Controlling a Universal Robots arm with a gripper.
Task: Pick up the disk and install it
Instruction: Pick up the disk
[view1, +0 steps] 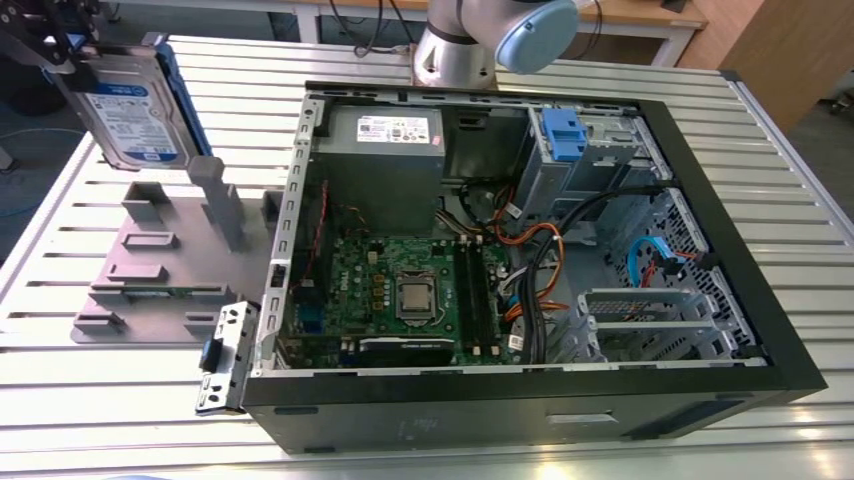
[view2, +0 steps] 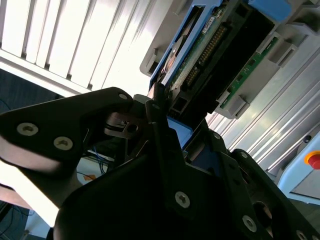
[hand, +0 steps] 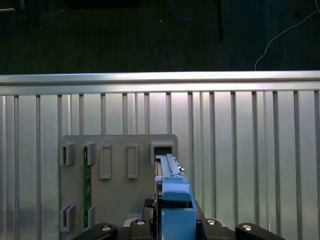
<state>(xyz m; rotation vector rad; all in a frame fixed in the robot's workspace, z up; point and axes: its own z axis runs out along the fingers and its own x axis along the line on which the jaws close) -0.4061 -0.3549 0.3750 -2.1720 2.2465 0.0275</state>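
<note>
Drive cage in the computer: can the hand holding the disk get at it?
Probably yes: the hand with the disk hangs clear, the computer lies open, and nothing covers the drive cage.

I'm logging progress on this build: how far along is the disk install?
Done: the disk is picked up, lifted above the grey holder on the table. In hand: the hand grips the disk on edge, over that holder, at the exterior view's left. Left: the install itself. The disk is outside the open computer case and not in its drive bay.
</note>
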